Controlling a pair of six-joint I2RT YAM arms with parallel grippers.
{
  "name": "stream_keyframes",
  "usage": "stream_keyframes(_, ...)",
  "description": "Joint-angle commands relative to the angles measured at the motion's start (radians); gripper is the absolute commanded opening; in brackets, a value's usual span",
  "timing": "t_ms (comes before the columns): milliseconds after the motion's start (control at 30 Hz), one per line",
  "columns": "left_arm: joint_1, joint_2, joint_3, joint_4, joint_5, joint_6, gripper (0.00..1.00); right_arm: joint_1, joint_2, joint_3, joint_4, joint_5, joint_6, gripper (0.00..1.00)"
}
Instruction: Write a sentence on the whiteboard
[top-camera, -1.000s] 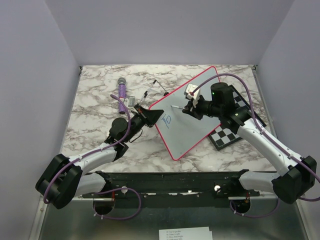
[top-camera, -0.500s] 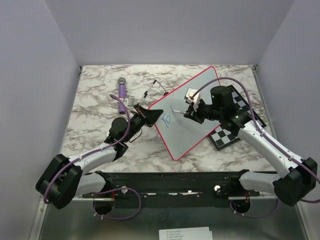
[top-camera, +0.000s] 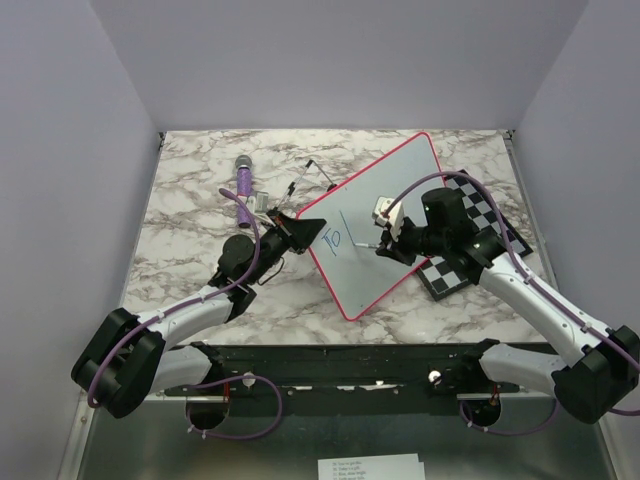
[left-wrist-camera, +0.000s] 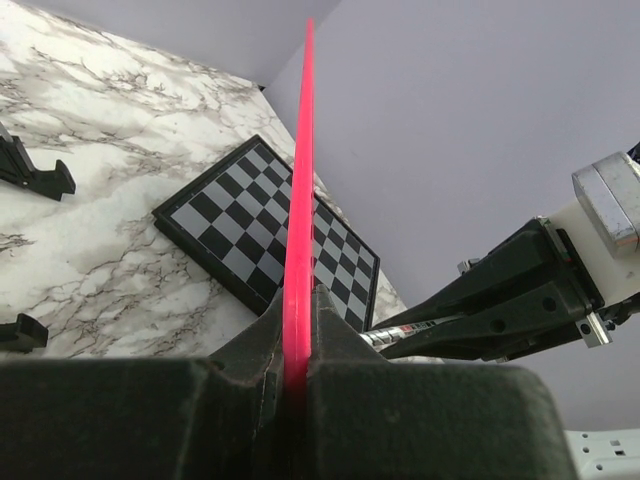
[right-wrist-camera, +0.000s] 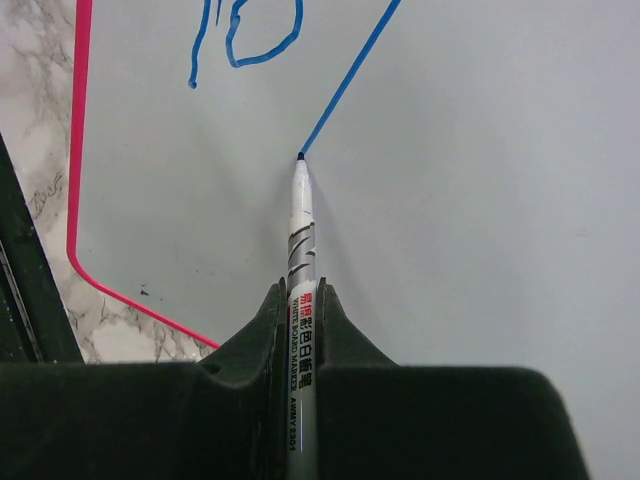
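Observation:
The whiteboard (top-camera: 400, 180), white with a pink-red rim, lies tilted across the right of the table. My left gripper (top-camera: 305, 230) is shut on its left rim, which shows edge-on as a red strip (left-wrist-camera: 303, 150) between the jaws of that gripper (left-wrist-camera: 297, 300). My right gripper (top-camera: 387, 246) is shut on a white marker (right-wrist-camera: 300, 230) whose blue tip touches the board (right-wrist-camera: 480, 200). The sentence is a blue "To" (top-camera: 333, 239) (right-wrist-camera: 250, 30) and a long straight stroke (right-wrist-camera: 350, 80) that ends at the tip.
A black-and-white chessboard (top-camera: 470, 265) (left-wrist-camera: 240, 230) lies partly under the board's right side. A purple microphone and small black parts (top-camera: 318, 170) (left-wrist-camera: 35, 170) lie on the marble table behind the left gripper.
The right gripper has drawn the marker tip toward the near edge of the board, leaving a long blue stroke right of "To". The left gripper has not moved.

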Motion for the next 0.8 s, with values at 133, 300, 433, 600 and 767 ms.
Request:
stream_keyframes(133, 0.003, -0.038, 0.007, 0.153, -0.005, -0.016, 0.00, -0.005, 0.016, 0.035, -0.019, -0.004, 0.003, 0.01)
stream_keyframes(300, 0.003, -0.038, 0.006, 0.156, -0.002, -0.017, 0.00, -0.005, 0.038, 0.087, 0.007, -0.012, 0.023, 0.01)
stream_keyframes(433, 0.003, -0.032, 0.001, 0.167, 0.001, -0.020, 0.00, -0.005, 0.061, 0.110, 0.012, -0.014, 0.032, 0.01)
stream_keyframes(600, 0.003, -0.026, -0.002, 0.179, 0.007, -0.028, 0.00, -0.005, 0.085, 0.124, 0.016, -0.032, 0.035, 0.01)
stream_keyframes(767, 0.003, -0.026, -0.002, 0.181, 0.007, -0.028, 0.00, -0.005, 0.091, 0.131, 0.024, -0.061, 0.044, 0.00)
